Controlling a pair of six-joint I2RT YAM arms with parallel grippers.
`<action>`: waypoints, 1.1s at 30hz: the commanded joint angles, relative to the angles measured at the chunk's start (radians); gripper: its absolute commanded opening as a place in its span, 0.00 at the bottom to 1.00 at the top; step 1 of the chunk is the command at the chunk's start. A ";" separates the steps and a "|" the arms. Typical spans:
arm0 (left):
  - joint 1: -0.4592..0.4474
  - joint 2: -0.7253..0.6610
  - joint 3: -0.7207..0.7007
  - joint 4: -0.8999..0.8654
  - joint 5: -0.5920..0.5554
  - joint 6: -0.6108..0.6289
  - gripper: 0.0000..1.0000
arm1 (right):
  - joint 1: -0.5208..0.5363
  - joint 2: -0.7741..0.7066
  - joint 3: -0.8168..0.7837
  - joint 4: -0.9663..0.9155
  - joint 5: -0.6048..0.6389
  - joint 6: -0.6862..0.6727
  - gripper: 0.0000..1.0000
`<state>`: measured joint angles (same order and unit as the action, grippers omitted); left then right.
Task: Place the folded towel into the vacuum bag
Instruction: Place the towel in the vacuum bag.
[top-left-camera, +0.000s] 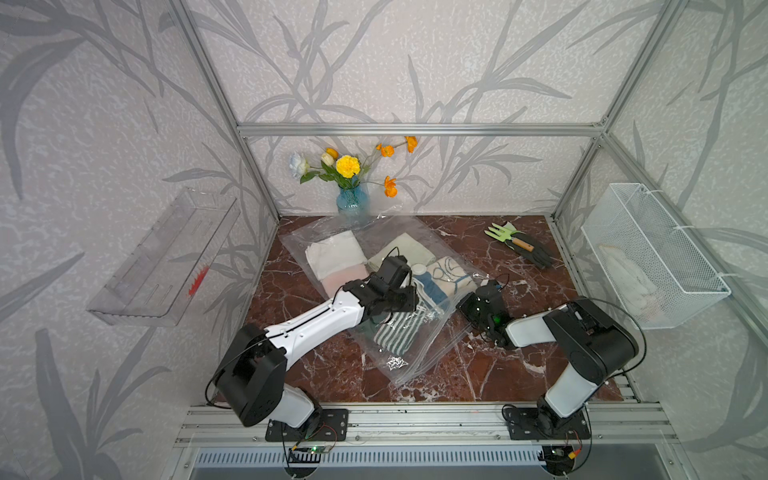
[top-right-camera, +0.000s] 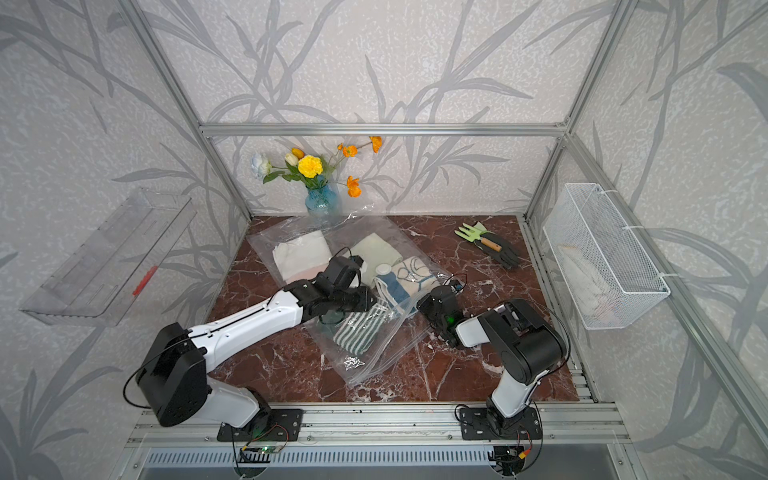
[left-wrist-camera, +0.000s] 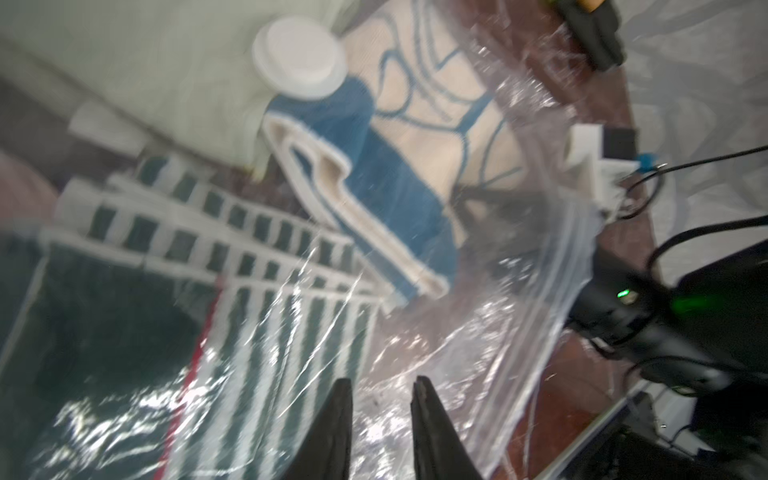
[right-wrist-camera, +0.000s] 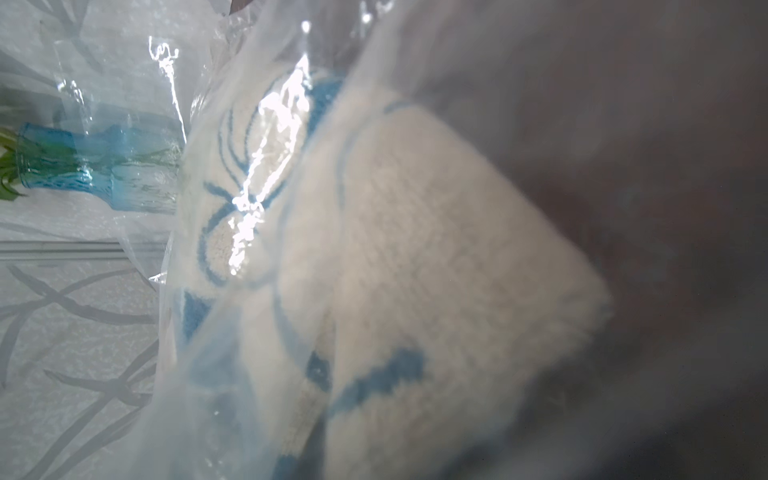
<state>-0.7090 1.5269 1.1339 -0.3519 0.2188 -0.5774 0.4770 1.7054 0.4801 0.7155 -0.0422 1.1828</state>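
Left gripper (left-wrist-camera: 380, 380) is parted a bit, holding nothing, over the striped towel (top-left-camera: 395, 332), which is inside the bag (top-left-camera: 419, 359) near its mouth. Right gripper (top-left-camera: 487, 296) is at the bag's edge, can't tell if it's open. Towel's prob soft n light, so you'd pinch a folded edge; plastic's slippery. Marble table (top-left-camera: 478, 374), vase (top-left-camera: 351, 199) just behind the bag.

Both arms share one build: glossy white shells on the long links, bulky matt black housings at the joints. The left arm (top-left-camera: 316, 320) has a thin black cable running along its white forearm, which is dotted with small dark screws. The right arm (top-left-camera: 590, 336) shows a green light (top-left-camera: 496, 320) near the wrist, probably a status lamp. Each stands on a black base plate (top-left-camera: 332, 422) with thin red and black wires below. The left gripper (left-wrist-camera: 382, 380) ends in two black fingers (left-wrist-camera: 338, 424) that taper to points
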 joint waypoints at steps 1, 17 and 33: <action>-0.076 0.095 0.134 -0.046 0.048 0.144 0.46 | -0.014 -0.034 -0.033 -0.041 -0.064 -0.037 0.33; -0.243 0.360 0.310 -0.268 -0.353 0.394 0.58 | -0.037 0.046 -0.106 0.162 -0.157 0.098 0.34; -0.242 0.215 0.237 -0.157 -0.240 0.366 0.00 | 0.031 0.135 0.060 0.197 -0.030 0.089 0.20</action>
<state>-0.9520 1.7935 1.3788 -0.5159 -0.0643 -0.1982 0.4938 1.8206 0.4885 0.9138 -0.1219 1.2709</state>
